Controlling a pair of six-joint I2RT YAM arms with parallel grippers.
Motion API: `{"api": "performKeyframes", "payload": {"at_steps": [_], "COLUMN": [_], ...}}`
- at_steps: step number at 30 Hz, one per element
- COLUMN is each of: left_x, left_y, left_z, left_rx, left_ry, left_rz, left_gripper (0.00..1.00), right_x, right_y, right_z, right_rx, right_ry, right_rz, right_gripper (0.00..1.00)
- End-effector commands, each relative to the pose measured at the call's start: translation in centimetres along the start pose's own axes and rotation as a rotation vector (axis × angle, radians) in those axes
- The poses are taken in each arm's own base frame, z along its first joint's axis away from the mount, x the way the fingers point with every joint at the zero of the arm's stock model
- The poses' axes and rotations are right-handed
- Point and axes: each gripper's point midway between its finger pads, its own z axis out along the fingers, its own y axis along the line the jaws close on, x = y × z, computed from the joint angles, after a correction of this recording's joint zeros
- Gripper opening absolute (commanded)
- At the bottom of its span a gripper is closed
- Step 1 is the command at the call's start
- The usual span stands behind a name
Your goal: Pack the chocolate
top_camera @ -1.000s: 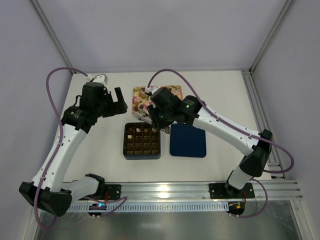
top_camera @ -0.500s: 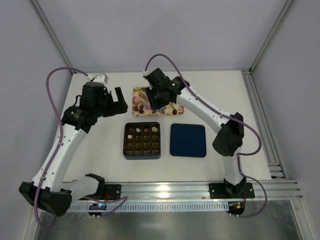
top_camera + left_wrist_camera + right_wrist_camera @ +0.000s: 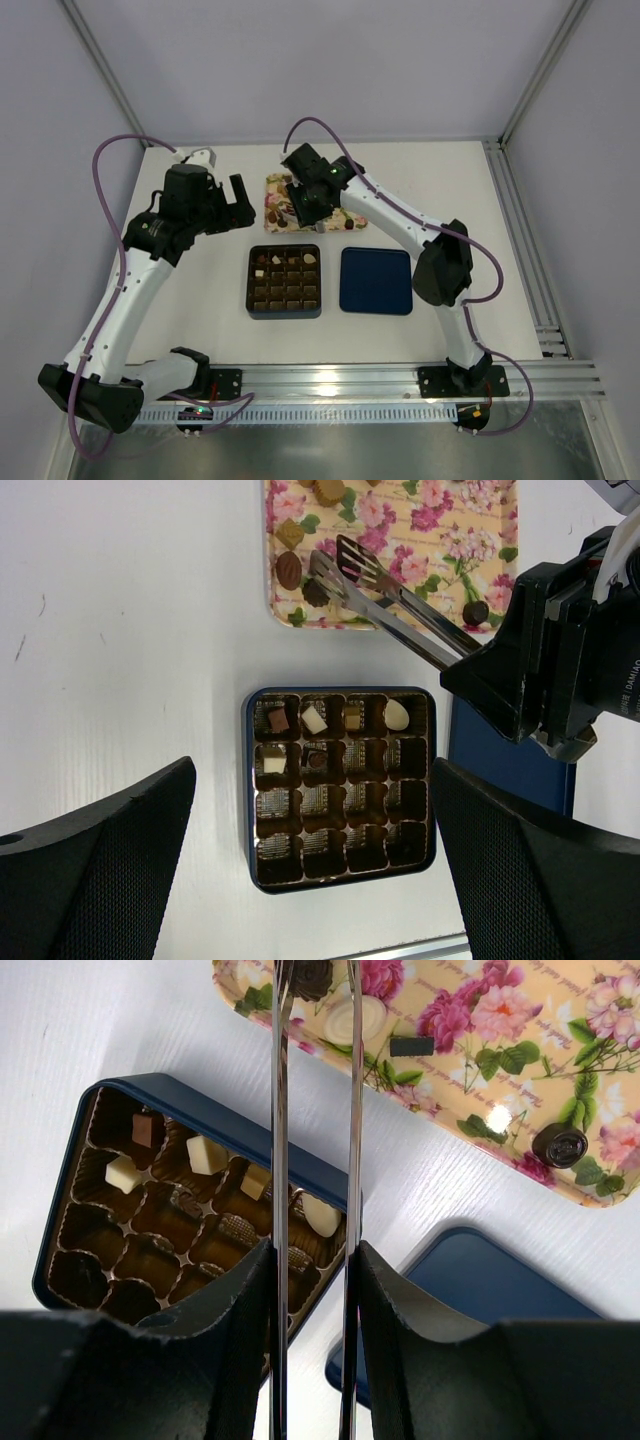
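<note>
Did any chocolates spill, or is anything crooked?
Nothing stands out. The chocolates lie on the flowered tray or in the box cells, none on the table. The blue lid lies flat beside the box. The tongs reach over the tray.

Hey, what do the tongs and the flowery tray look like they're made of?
The tongs: polished metal, probably stainless steel, going by the silvery mirror sheen and thin slotted tips. The flowery tray: harder to tell. It has a smooth printed surface with a small glare spot, so maybe lacquered plastic, melamine or tin.
</note>
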Motion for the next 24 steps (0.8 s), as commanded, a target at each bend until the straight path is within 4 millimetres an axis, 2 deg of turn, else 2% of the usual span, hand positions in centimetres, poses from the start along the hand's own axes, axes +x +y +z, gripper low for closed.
{"api": "performKeyframes", "payload": {"at_steps": [1,16,24], "left_x": [-0.9,-0.9,-0.8], "left_y": [0.0,0.0,0.1], "left_z": [-0.3,0.1,0.4], "left_rx": [0.007,0.006,0.003], "left_ry": [-0.034,-0.031,-0.023], "left_rz": [0.004,0.005,0.009], "left_gripper": [0.97,0.97,0.97], "right_x": [-1.9,-2.5,-2.6], "right_y": [0.8,-0.1,-0.2], "right_z": [-0.9,1.5,1.9], "right_rx": [-0.038,-0.042,-0.042], "right_ry": [-0.061,-0.042,-0.042], "right_rz": [0.013,0.058,0.064], "right_gripper": [0.4,0.4,0.38]}}
